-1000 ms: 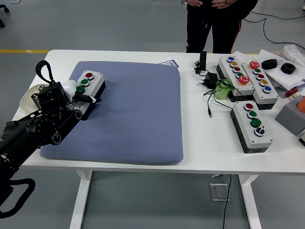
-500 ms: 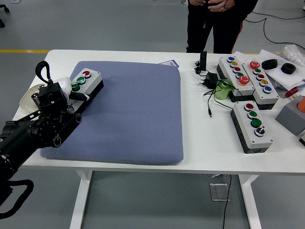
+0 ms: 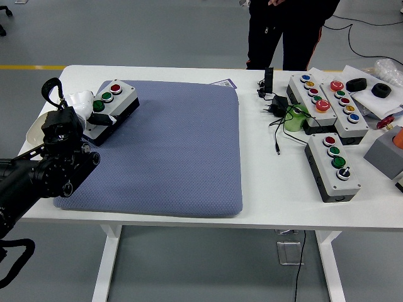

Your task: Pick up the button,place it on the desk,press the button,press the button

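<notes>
Since a moment ago the left hand (image 3: 88, 112) has carried the button box (image 3: 112, 102) up and toward the far-left corner of the blue mat (image 3: 170, 151), and the black arm has drawn back to the left with it. That box, grey with a black base, carries a red and two green buttons in a row on its top face. It sits tilted over the mat's far-left corner, its near end gripped by the hand, whose pale fingers (image 3: 80, 99) wrap its left end while a dark thumb lies along the near side. Whether the box's far end touches the mat or hangs just clear of it, I cannot tell.

Left of the mat, partly behind the arm, a pale dish (image 3: 34, 129) lies on the white table (image 3: 264, 189). Right of the mat, well apart from it, stand two long control boxes (image 3: 327, 100) side by side, each with a row of coloured buttons, and nearer the table's front edge a third box (image 3: 332, 165) with red, green and black controls. Between these and the mat lie a black power adapter (image 3: 277, 104) with its trailing cable and a green cup (image 3: 295, 118). Beyond the mat's far edge, a person in dark clothes (image 3: 283, 31) stands at the table's far side.
</notes>
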Controlling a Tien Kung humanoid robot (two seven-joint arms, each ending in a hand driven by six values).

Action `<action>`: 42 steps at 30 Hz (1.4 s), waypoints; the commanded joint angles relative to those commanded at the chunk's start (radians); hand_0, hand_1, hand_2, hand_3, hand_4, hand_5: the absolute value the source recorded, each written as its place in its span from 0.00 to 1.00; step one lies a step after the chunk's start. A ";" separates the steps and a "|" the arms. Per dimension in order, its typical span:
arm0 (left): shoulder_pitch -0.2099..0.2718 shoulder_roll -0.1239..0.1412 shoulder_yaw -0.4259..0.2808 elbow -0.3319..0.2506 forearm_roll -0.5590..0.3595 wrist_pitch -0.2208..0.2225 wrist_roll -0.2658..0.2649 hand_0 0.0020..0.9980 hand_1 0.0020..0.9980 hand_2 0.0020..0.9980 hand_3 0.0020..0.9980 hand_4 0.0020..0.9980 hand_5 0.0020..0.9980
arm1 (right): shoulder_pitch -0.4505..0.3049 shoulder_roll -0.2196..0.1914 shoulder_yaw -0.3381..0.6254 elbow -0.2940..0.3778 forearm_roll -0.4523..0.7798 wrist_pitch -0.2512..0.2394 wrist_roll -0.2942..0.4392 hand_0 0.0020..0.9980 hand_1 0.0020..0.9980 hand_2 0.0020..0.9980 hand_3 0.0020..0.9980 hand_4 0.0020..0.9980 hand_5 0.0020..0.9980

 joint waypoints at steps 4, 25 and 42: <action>0.000 0.028 0.005 -0.027 -0.002 0.023 -0.127 0.22 0.23 0.26 0.31 0.75 0.00 | 0.001 0.000 -0.003 0.000 0.004 -0.001 0.001 0.81 0.79 0.78 0.63 0.29 0.23; -0.089 0.208 0.273 -0.228 0.099 -0.202 -0.723 0.23 0.22 0.25 0.30 0.72 0.00 | 0.001 0.002 0.003 0.000 0.003 -0.003 -0.003 0.81 0.79 0.78 0.63 0.29 0.23; -0.053 0.232 0.321 -0.260 0.053 -0.182 -0.737 0.24 0.23 0.25 0.30 0.71 0.00 | -0.004 0.004 0.005 0.000 0.001 -0.003 -0.005 0.81 0.79 0.78 0.63 0.28 0.22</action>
